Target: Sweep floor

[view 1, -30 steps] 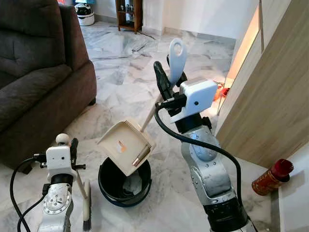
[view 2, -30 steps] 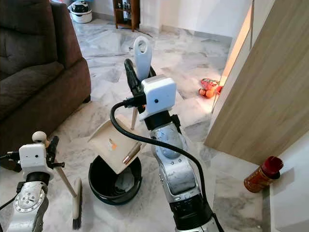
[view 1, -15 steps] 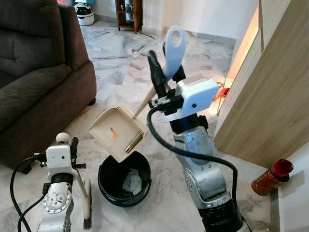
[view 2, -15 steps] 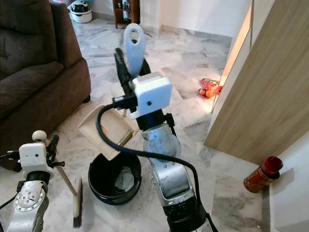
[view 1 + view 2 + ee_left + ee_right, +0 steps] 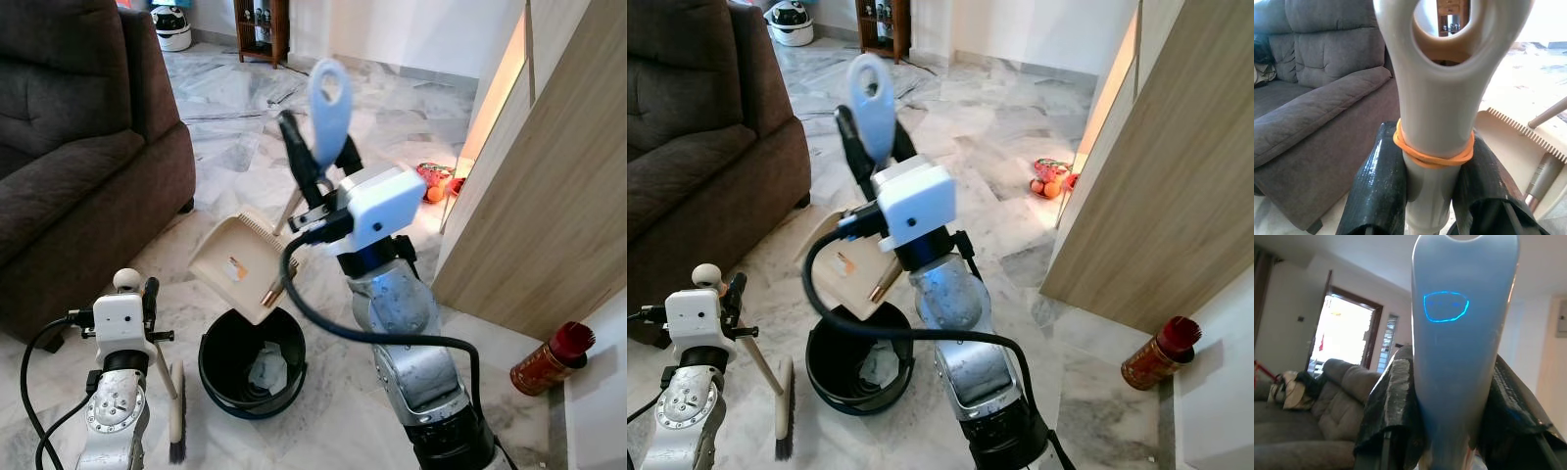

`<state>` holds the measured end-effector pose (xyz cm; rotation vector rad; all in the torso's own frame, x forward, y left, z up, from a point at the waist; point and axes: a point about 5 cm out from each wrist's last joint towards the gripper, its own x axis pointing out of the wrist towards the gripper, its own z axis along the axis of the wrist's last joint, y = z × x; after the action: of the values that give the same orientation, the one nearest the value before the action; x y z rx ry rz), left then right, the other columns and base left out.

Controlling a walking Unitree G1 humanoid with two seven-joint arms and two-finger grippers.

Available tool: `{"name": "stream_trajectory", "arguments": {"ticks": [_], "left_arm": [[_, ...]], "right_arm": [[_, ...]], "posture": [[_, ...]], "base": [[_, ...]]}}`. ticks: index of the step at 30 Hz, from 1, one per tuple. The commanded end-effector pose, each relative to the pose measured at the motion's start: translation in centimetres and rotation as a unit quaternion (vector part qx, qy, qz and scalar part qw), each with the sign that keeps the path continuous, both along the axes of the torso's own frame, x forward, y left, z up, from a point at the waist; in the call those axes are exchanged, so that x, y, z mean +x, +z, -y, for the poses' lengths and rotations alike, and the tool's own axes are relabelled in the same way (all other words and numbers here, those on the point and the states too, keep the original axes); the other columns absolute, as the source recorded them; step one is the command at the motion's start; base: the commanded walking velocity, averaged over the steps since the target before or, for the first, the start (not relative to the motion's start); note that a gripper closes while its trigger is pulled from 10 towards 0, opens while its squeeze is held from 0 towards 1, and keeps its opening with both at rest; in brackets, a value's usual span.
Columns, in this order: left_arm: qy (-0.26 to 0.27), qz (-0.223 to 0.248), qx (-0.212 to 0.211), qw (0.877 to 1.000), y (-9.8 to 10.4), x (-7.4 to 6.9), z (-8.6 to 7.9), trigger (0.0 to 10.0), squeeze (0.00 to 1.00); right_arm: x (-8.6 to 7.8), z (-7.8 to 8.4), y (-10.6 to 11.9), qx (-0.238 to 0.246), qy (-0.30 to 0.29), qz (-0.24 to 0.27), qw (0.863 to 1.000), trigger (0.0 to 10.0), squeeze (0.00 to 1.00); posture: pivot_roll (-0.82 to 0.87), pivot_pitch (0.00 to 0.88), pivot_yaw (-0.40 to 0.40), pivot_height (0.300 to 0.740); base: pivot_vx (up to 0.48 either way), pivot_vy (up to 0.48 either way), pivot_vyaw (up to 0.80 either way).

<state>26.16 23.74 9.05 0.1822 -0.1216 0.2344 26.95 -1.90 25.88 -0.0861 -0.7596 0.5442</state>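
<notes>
Marble floor (image 5: pixel 245 127), sofa (image 5: pixel 69 147) on the robot's left, wood cabinet on its right. Right gripper (image 5: pixel 315 157) clamped on the dustpan (image 5: pixel 240 266) handle; since a second ago the arm has swung leftward and lifted the pan, tilted mouth-down, just above the black bin's (image 5: pixel 251 364) rim. Paper lies in the bin, but dumping isn't done yet. Left gripper (image 5: pixel 1432 196) clenched on the brush (image 5: pixel 176 406) handle, bristles resting on the floor beside the bin.

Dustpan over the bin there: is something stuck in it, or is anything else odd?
Yes: a small metallic cylinder sits at the lip of the tilted dustpan over the black bin, not yet fallen in. A red-capped bottle also lies on the floor.
</notes>
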Motion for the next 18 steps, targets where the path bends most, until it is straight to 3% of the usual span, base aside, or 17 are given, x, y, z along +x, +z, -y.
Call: {"name": "stream_trajectory", "arguments": {"ticks": [1, 7, 18], "left_arm": [[-0.003, 0.022, 0.005, 1.000, 0.88, 0.36, -0.02, 10.0, 0.00], [-0.003, 0.022, 0.004, 1.000, 0.85, 0.38, 0.04, 10.0, 0.00], [-0.002, 0.022, 0.003, 1.000, 0.84, 0.39, 0.08, 10.0, 0.00]], "right_arm": [[-1.58, -0.47, 1.78, 0.002, 0.022, 0.066, 0.998, 10.0, 0.00], [-1.76, -0.80, 1.53, -0.012, 0.030, 0.069, 0.997, 10.0, 0.00], [-1.04, -0.61, 1.06, 0.027, 0.053, 0.002, 0.998, 10.0, 0.00]], "posture": [[0.15, 0.085, -0.006, 0.740], [0.15, 0.087, -0.007, 0.740], [0.15, 0.089, -0.009, 0.740]], "base": [[0.000, 0.000, 0.00], [0.000, 0.000, 0.00], [0.000, 0.000, 0.00]]}}
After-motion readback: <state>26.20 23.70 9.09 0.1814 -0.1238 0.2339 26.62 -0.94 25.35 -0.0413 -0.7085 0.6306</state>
